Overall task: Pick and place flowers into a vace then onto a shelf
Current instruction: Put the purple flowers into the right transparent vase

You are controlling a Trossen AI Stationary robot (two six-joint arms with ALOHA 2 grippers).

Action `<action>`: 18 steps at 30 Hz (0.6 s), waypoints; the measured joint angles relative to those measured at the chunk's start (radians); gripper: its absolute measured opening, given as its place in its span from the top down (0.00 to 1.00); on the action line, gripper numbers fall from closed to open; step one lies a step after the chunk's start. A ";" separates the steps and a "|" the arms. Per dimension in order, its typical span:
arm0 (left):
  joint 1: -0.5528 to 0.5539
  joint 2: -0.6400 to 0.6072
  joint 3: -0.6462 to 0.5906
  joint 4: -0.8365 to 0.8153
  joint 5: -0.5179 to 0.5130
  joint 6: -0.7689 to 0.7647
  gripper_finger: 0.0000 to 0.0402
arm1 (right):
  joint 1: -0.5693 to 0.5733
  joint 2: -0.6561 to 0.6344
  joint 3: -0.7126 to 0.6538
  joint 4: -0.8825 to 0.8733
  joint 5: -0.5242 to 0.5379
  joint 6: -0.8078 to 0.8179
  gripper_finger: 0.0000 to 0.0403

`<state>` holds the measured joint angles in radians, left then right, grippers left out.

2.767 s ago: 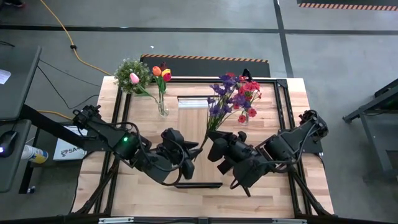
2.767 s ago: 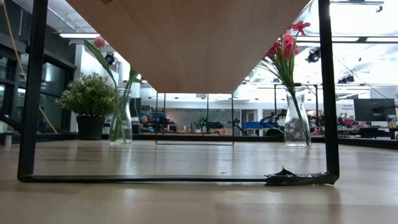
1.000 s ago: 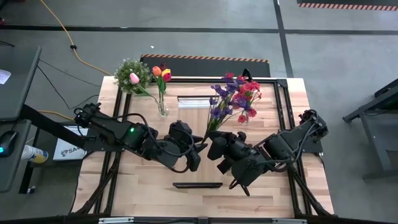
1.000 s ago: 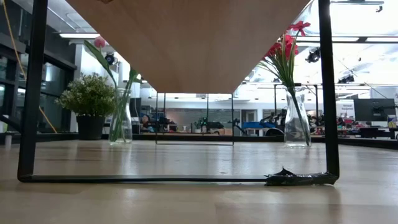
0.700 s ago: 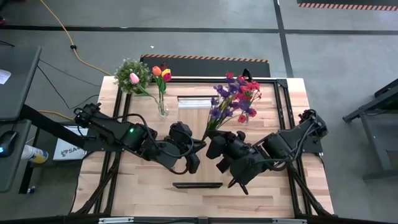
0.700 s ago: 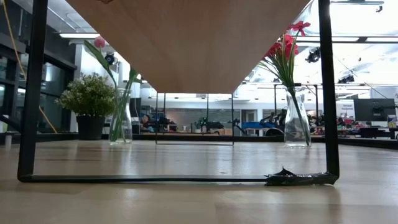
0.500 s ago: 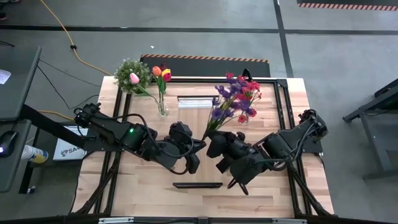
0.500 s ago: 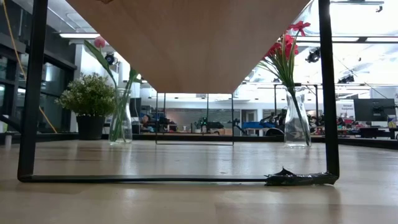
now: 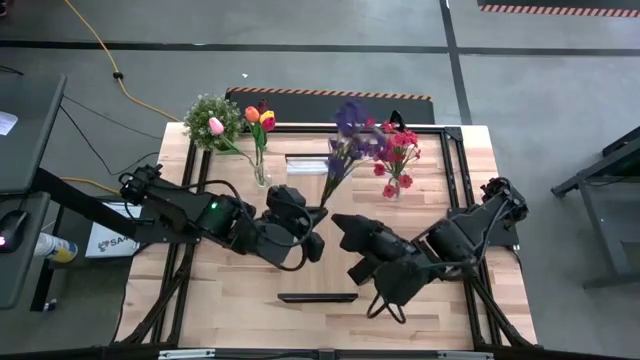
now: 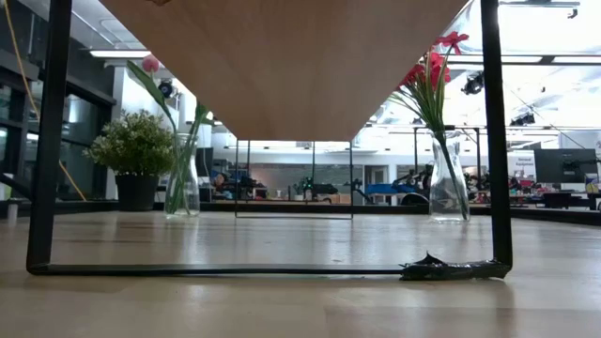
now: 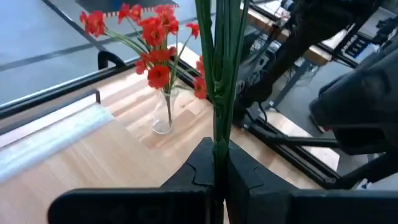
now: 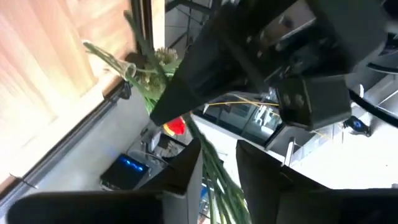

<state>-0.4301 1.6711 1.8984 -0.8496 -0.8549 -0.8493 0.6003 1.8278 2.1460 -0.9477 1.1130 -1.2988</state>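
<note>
Between left claw [image 11: 216, 171] fingers: purple spray [image 9: 345, 140].

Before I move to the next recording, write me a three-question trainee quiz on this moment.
1. True or false: the left hand is shut on the purple spray.
2. Which flowers stand in the vase nearest the right arm? A) yellow tulips B) red blossoms C) none
3. Fill in: the right hand has its fingers ____, with green stems passing between them.

Key: 1 true. 2 B, the red spray. 3 apart.
</note>
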 joint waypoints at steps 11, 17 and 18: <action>0.062 0.000 0.000 -0.049 -0.059 0.020 0.89 | 0.026 -0.006 0.000 -0.006 0.191 0.193 0.68; 0.090 0.000 0.000 -0.043 -0.105 0.079 0.89 | 0.002 -0.052 0.000 -0.072 0.228 0.309 0.68; 0.092 0.000 0.000 -0.041 -0.116 0.087 0.89 | -0.003 -0.063 0.000 -0.076 0.234 0.330 0.68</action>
<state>-0.3382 1.6707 1.8984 -0.8905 -0.9711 -0.7626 0.5972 1.7650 2.1456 -1.0237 1.3467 -0.9686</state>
